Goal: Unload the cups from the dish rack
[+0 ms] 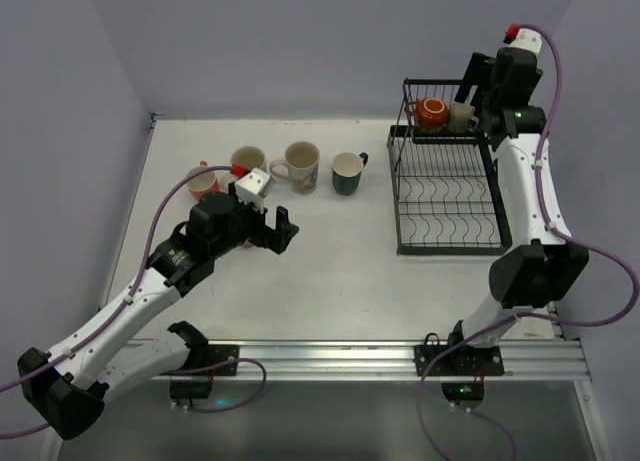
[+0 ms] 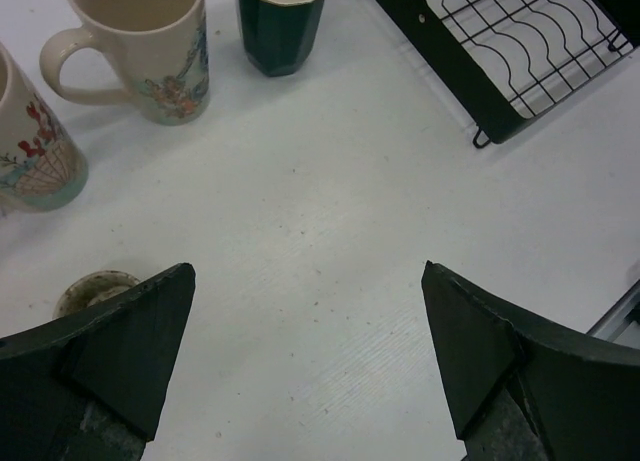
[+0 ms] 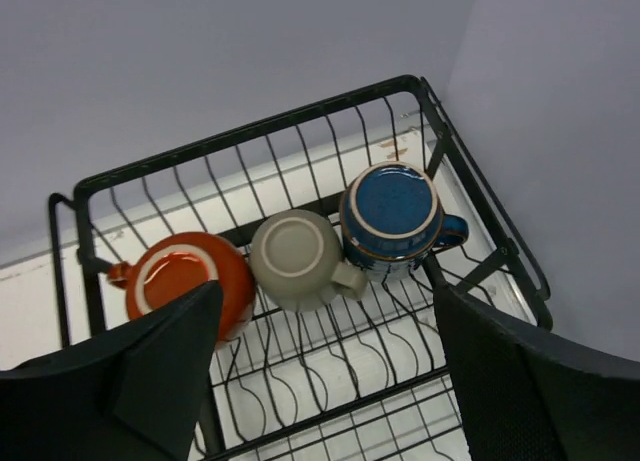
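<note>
The orange cup (image 3: pixel 185 281), beige cup (image 3: pixel 295 258) and blue cup (image 3: pixel 392 216) sit upside down, as for draining, in the top tier of the dish rack (image 1: pixel 450 250) at the far right corner of the surface (image 1: pixel 330 281). We judge the right gripper (image 3: pixel 327 311), wide open and empty above them, is lining up a pick. The left gripper (image 2: pixel 308 271), also wide open and empty, hovers near the patterned cup (image 2: pixel 150 51) and teal cup (image 2: pixel 280 21), set upright along the far edge.

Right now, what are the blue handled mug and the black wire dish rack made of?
Blue handled mug: likely glazed ceramic; glossy, speckled surface, pale ring. Black wire dish rack: probably coated metal; thin rigid rods, even satin black.
</note>
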`<action>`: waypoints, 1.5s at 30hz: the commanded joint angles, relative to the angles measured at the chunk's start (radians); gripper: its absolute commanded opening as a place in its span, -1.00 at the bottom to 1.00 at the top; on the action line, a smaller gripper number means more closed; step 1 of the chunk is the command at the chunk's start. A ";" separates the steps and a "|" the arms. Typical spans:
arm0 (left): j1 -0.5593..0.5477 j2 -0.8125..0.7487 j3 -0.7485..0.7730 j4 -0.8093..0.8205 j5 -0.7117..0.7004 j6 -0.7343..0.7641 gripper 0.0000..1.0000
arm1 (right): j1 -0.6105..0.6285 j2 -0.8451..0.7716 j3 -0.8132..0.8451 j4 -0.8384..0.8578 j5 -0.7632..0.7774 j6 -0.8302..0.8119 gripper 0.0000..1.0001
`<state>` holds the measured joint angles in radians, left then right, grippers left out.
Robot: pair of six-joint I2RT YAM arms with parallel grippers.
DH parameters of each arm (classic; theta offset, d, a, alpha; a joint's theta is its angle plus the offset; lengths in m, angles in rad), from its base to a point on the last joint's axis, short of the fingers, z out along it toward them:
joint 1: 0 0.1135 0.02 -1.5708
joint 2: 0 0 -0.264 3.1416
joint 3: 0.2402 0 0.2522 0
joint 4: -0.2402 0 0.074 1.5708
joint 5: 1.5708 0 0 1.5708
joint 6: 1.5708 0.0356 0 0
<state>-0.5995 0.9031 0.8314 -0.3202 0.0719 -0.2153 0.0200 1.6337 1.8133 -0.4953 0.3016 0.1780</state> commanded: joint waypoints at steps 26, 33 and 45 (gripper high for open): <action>-0.042 0.082 0.003 0.041 -0.109 0.056 1.00 | -0.126 0.328 0.201 -0.038 0.054 0.017 0.82; -0.028 0.092 0.003 0.044 -0.106 0.056 1.00 | -0.134 0.348 0.190 -0.037 0.050 0.029 0.72; -0.008 0.103 0.006 0.047 -0.090 0.053 1.00 | -0.137 0.266 0.121 0.111 0.028 0.023 -0.06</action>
<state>-0.6170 1.0027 0.8310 -0.3088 -0.0223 -0.1864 -0.1116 1.9697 1.9759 -0.4797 0.3454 0.2050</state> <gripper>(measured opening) 0.997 0.690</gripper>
